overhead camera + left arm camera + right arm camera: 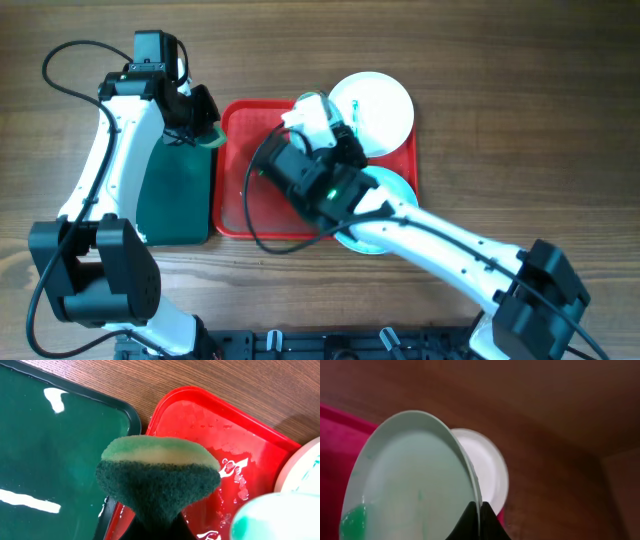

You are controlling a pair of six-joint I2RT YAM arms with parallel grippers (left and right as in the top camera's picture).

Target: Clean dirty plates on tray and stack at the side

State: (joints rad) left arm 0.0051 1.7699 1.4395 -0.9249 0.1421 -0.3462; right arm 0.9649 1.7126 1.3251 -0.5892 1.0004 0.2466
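The right tool [479, 519] is clamped on the rim of a held plate [415, 490], its dark fingers pinched together on the edge at the bottom of the right wrist view. That plate is tilted up off the red tray [240, 180]. Its pale face shows a bright teal-green smear low on the left side. Behind it in the same view lies another white plate, flat and lower down. From overhead, the second plate [378, 105] sits at the tray's far right corner, overlapping the rim onto the wooden worktop [500, 120], with a small teal mark near its left side. The third plate [392, 192] lies at the near right corner, partly under the right arm, and its edge also runs past the rim. The left tool [200, 125] is closed on a sponge [157, 477], which has a dark green scouring face and a paler layer above. It hangs over the gap where the dark green tray [175, 195] meets the red tray's left edge. Water droplets glisten on the red tray's floor in the left wrist view.
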